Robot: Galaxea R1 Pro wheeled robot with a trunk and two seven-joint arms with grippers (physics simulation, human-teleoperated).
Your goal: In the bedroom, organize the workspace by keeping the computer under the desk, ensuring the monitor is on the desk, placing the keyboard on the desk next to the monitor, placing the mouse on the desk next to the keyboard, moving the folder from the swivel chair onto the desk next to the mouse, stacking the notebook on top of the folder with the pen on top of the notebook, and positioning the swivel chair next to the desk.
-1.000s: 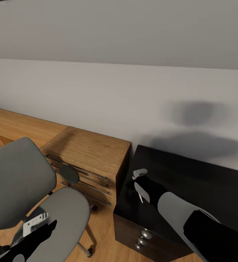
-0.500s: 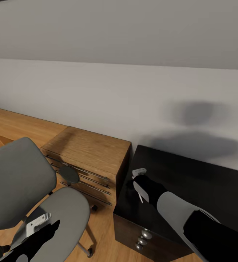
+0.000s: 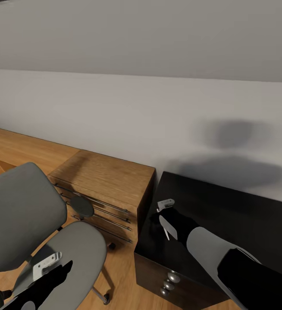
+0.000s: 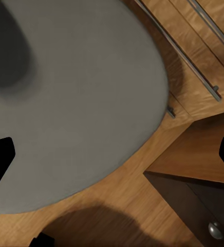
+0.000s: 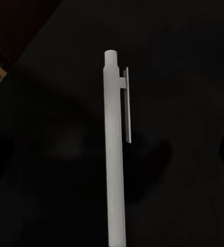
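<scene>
The desk (image 3: 227, 211) fills the lower right of the head view, its glossy black top running along the pale wall (image 3: 141, 116), with a dark drawer unit below carrying round silver knobs (image 3: 170, 282). To its left stands a light-wood drawer cabinet (image 3: 104, 183) with long metal bar handles, touching or almost touching the desk's end. A low light-wood counter (image 3: 16, 146) continues further left along the wall.

The swivel chair (image 3: 24, 211) stands in the lower left, in front of the wood cabinet and near the desk's corner. Its grey back leans to the left, its grey seat (image 3: 78, 254) is bare, and one oval black armrest (image 3: 81, 206) shows between the two. In the left wrist view the seat (image 4: 76, 98) lies below the camera, with the wood floor (image 4: 143, 200) and the cabinet's handles beside it.

The right gripper (image 3: 166, 215) hangs over the near-left corner of the desk top, open above the pen (image 3: 167, 227). In the right wrist view the pen (image 5: 115, 149) is a slim light grey barrel with a clip, seen against the black desk top (image 5: 184, 62).

The left gripper (image 3: 50, 265) hovers over the front of the chair seat; its dark fingertips (image 4: 0, 159) sit wide apart at opposite edges of the left wrist view, holding nothing.
</scene>
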